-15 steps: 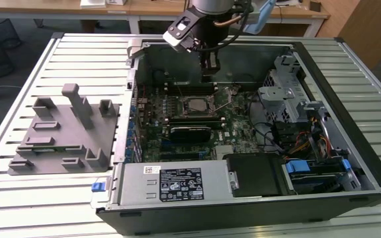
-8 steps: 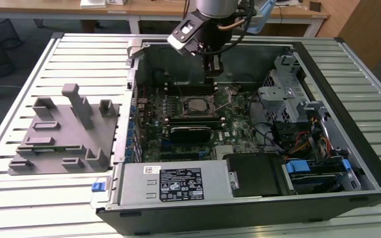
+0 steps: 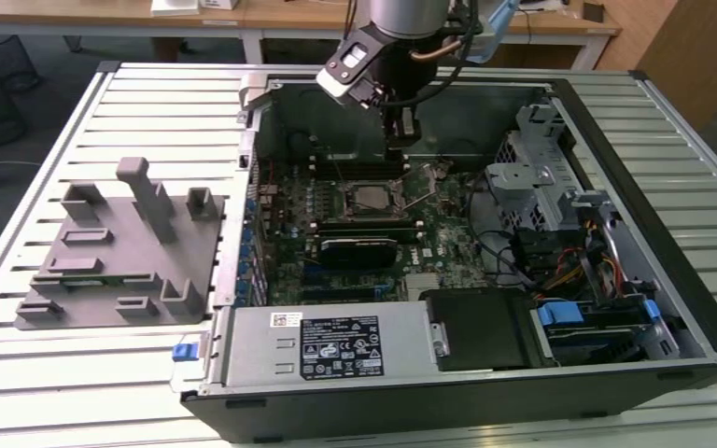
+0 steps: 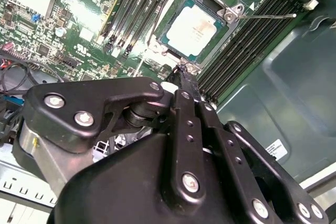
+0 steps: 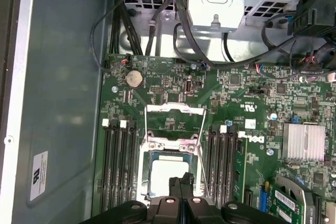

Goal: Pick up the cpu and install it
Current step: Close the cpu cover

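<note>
cpu [image 3: 369,198] already sits flat in the open socket [image 3: 341,201], about dead centre of the exterior view; my jaws look pinched narrow, holding nothing; they hang just up-frame of it, near the socket's upper edge

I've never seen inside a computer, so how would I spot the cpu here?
Look inside the open computer case, at the green board on its floor. Near the board's middle, between rows of long black slots, sits the cpu: the one smooth, shiny silver square with a pale rim.
</note>
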Robot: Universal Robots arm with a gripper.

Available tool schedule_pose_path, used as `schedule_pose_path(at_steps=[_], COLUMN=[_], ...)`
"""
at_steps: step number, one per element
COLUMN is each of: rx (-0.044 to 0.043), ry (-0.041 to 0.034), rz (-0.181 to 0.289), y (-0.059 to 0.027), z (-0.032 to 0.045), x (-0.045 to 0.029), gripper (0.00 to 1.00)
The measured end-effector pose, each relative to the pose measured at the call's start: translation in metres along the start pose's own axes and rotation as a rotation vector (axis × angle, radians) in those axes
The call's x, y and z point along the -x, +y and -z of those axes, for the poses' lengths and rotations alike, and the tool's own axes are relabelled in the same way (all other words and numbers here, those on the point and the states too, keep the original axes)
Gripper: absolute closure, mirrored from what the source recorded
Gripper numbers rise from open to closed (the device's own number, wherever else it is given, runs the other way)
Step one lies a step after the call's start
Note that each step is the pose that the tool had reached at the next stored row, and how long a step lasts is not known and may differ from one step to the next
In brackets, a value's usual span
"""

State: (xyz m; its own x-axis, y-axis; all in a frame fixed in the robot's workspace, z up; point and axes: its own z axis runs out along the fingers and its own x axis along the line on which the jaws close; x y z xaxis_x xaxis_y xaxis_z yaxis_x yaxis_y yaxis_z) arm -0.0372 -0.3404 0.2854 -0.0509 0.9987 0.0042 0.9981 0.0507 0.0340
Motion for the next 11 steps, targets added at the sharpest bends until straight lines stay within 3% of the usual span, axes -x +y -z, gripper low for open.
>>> schedule_pose_path(at_steps=[11], rx=[0.0001], ry=[0.0001], rz=[0.000], y=[0.0037], z=[-0.0019], x=[0.0002], gripper=[0.89])
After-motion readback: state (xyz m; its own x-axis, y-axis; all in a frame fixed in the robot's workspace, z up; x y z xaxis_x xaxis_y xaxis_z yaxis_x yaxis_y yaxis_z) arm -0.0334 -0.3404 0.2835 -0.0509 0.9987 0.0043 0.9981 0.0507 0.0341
